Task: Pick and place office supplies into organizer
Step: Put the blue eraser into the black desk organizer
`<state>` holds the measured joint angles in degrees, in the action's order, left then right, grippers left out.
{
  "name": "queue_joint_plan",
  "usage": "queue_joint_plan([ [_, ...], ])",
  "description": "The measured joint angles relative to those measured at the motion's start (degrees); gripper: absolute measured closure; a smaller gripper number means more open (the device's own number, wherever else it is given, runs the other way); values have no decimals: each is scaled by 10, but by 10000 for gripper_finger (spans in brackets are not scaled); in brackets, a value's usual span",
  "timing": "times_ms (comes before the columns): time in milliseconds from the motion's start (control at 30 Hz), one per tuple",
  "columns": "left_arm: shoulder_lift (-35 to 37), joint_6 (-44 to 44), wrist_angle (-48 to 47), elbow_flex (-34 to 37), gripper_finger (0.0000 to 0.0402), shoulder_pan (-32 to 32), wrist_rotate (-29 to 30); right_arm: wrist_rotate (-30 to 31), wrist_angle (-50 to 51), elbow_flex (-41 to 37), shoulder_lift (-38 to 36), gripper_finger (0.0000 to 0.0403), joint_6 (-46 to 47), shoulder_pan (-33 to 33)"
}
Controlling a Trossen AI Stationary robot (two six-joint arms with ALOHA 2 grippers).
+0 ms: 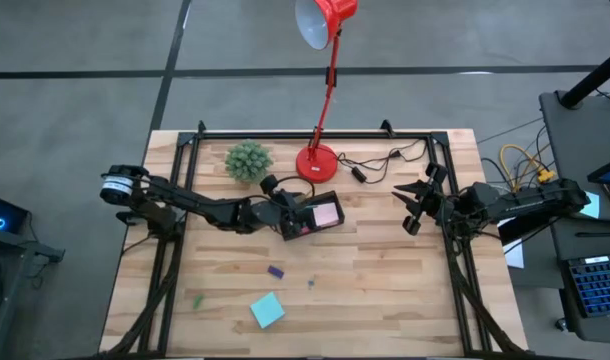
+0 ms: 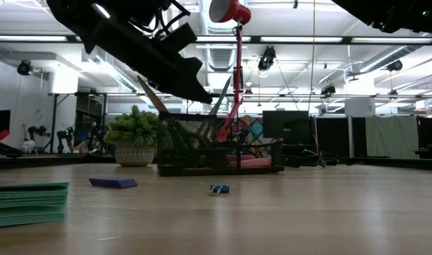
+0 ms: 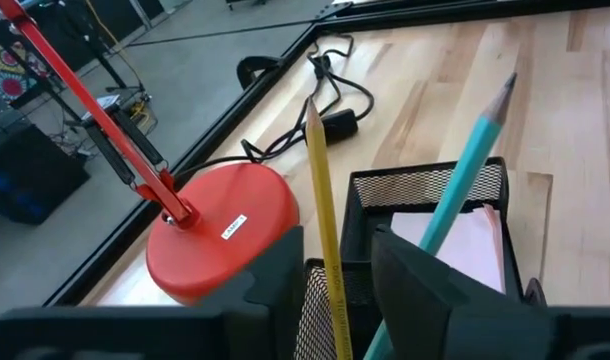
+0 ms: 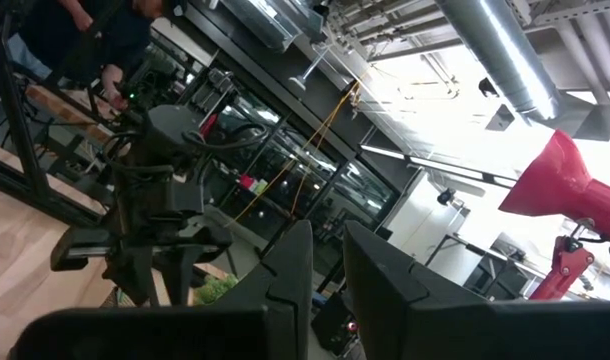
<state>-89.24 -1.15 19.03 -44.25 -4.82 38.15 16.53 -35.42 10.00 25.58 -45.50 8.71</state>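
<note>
Two fingers of my left gripper point(image 3: 335, 290) flank the yellow pencil point(image 3: 323, 210), parted a little, with a sliver of gap showing, so I judge it released. It stands tilted, point up, in the organizer point(image 1: 310, 214), directly beneath the jaws. My right gripper point(image 1: 413, 205) waits well apart, fingers narrowly spaced, holding nothing.

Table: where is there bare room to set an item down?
Bare wood lies between the organizer and the right end effector, and along the front right. Crowded: back edge with plant, lamp base, cable; front left holds the blue pad and eraser.
</note>
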Motion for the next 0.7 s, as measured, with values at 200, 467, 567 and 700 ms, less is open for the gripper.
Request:
queue_joint_plan([
  [200,0,1,0,0,283,0,0,0,0,0,0,351,0,0],
  [467,37,19,0,0,283,-2,-1,0,0,0,0,351,0,0],
  [567,64,15,-1,-1,283,-6,-12,0,0,0,0,351,0,0],
  [700,86,14,-1,-1,283,-17,-115,0,0,0,0,351,0,0],
])
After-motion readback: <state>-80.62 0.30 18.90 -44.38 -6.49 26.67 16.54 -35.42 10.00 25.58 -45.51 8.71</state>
